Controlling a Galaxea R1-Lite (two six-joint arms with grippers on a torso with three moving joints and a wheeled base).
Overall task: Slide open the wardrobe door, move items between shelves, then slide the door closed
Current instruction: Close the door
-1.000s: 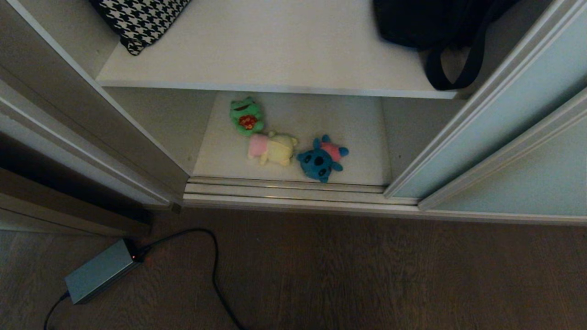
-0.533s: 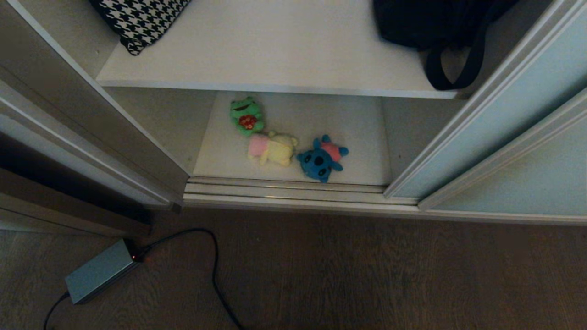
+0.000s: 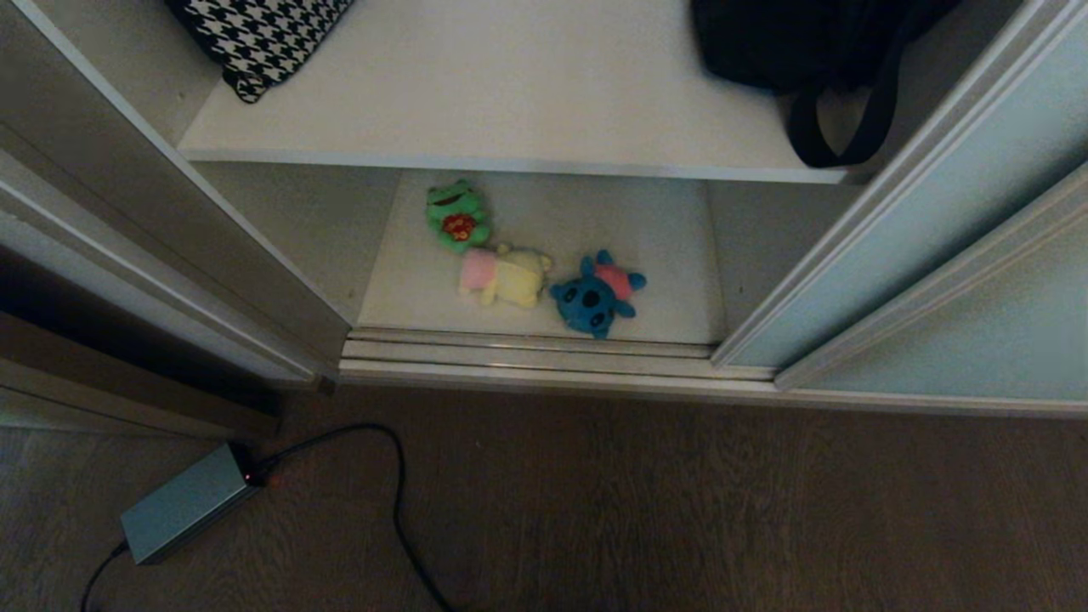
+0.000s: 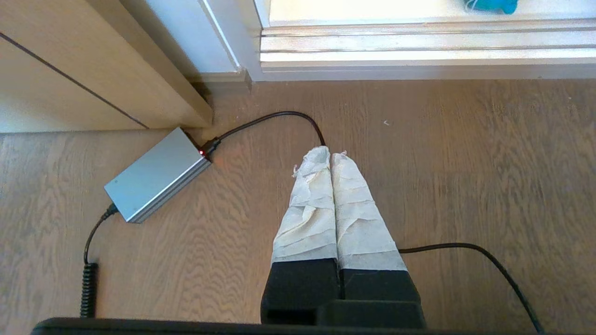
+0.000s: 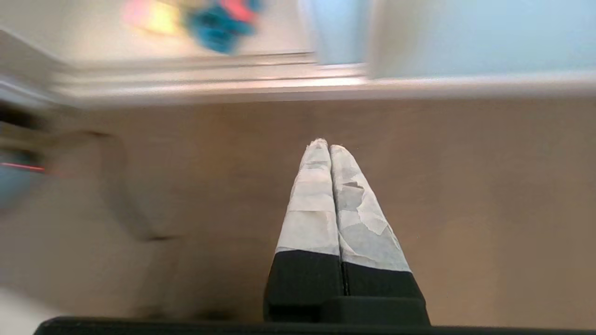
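Two glass panels filled the right of my head view; the sliding wardrobe door [image 3: 926, 212] stood pushed aside, leaving the opening clear. Inside, the upper shelf [image 3: 510, 102] carried a houndstooth cloth [image 3: 255, 34] at its left and a black bag [image 3: 807, 51] at its right, and the lower shelf [image 3: 646, 246] sat just behind the door track [image 3: 527, 353]. On that lower board lay three plush toys in a loose row: a green one [image 3: 457, 214] farthest back, the pale yellow toy [image 3: 505, 275] in the middle, the blue toy [image 3: 595, 296] nearest the track. My right gripper [image 5: 324, 145] hung over the wood floor [image 3: 680, 510] short of the track, fingers pressed together and holding nothing. My left gripper [image 4: 330, 154] was likewise pinched shut, parked above a black cable [image 4: 270, 118] beside a grey power brick [image 4: 156, 174]. I judged the risks plain: reaching in with shut fingers would only shove the blue toy away, and a low approach could catch the track's raised lip.
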